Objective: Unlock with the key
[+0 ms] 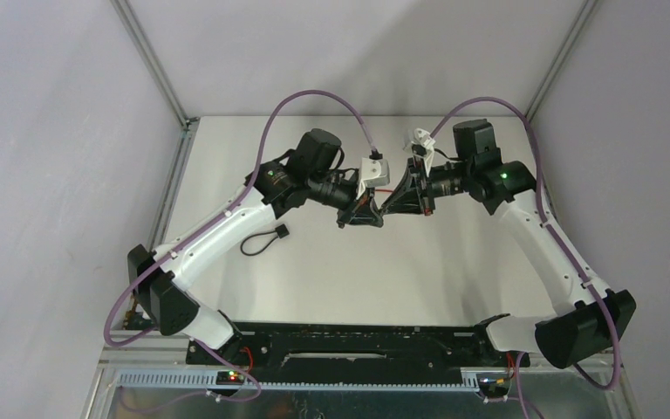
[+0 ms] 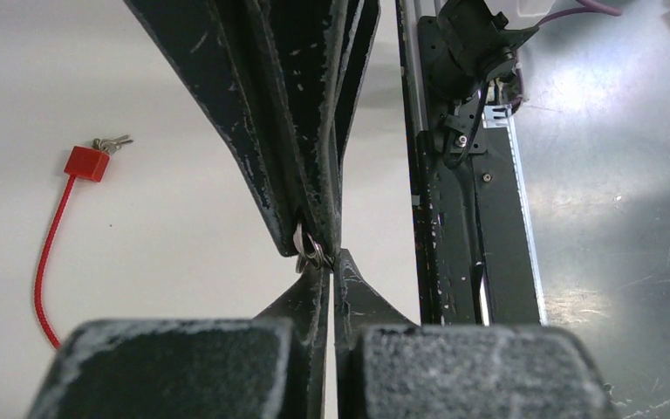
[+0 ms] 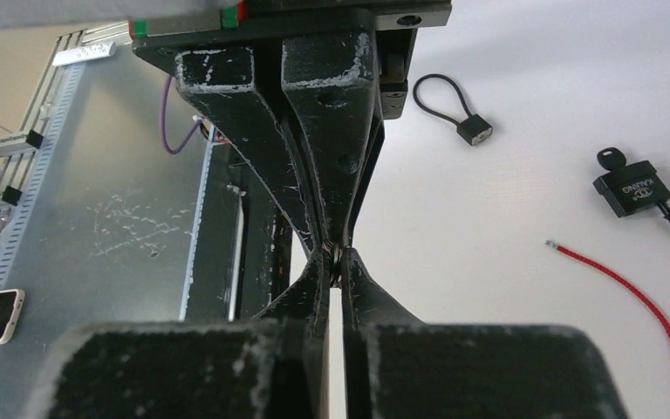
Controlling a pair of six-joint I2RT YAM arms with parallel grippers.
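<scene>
My two grippers meet tip to tip above the middle of the table. Between the tips sits a small metal key ring (image 2: 311, 252); the key itself is hidden between the fingers. My right gripper (image 3: 338, 258) is shut on the ring, which shows as a glint between its tips. My left gripper (image 2: 332, 264) is shut too, its tips pressed against the ring's other side. In the top view the left gripper (image 1: 372, 215) and the right gripper (image 1: 393, 206) form a dark V. A small black cable lock (image 3: 474, 131) lies on the table to the left of them and a little in front.
A red padlock (image 2: 85, 163) with keys (image 2: 112, 142) and a long red cable (image 3: 630, 293) lies below the grippers. A black padlock (image 3: 633, 188) with a key in it lies nearby. The black base rail (image 1: 358, 342) runs along the near edge.
</scene>
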